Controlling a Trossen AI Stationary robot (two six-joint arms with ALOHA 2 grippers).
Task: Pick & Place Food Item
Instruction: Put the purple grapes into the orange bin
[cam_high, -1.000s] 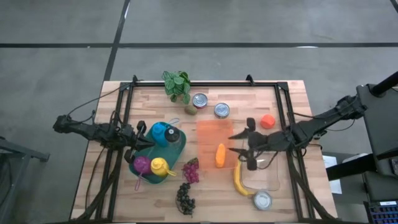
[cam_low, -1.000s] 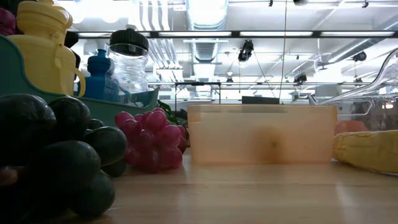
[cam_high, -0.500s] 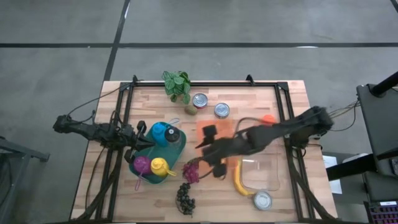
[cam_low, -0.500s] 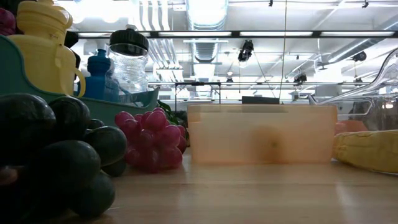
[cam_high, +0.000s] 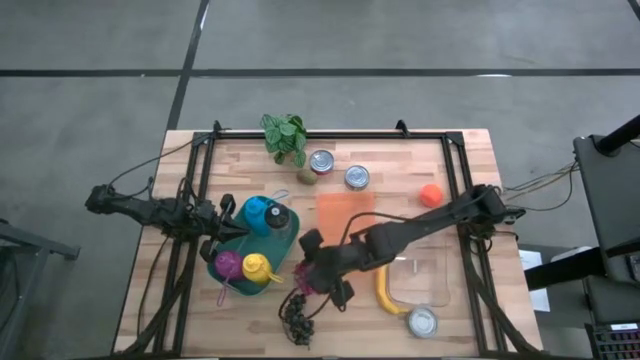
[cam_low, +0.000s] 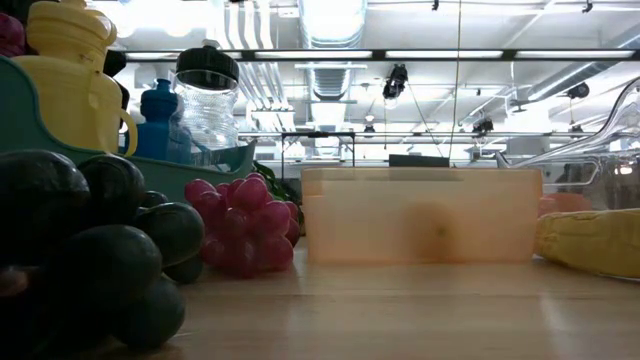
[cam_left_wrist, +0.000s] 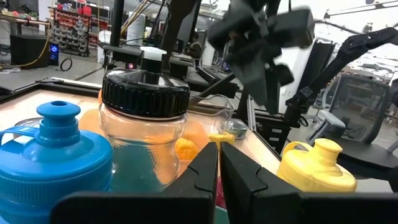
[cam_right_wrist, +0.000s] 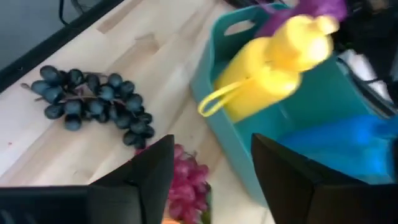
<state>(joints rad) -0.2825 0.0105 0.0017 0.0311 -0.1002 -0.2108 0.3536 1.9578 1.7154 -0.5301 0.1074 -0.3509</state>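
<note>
The pink grapes (cam_high: 307, 276) sit on the bench (cam_high: 450, 160) just off the front corner of the teal bin (cam_high: 290, 240), with the dark grapes (cam_high: 297, 312) a bit closer to the front edge. Looks to me like the pink bunch is what's getting picked. The right tool (cam_high: 322, 270) is pretty much directly over it, fingers spread apart with nothing in them, and in its wrist view the bunch shows right between the two fingers (cam_right_wrist: 134, 180). So the move is basically straight down, hardly any sideways shift. The bunch is more a lump than long, so angle shouldn't matter much. The left tool (cam_high: 228, 225) is parked at the bin, pinched closed and empty, so the right arm's the nearer one.
</note>
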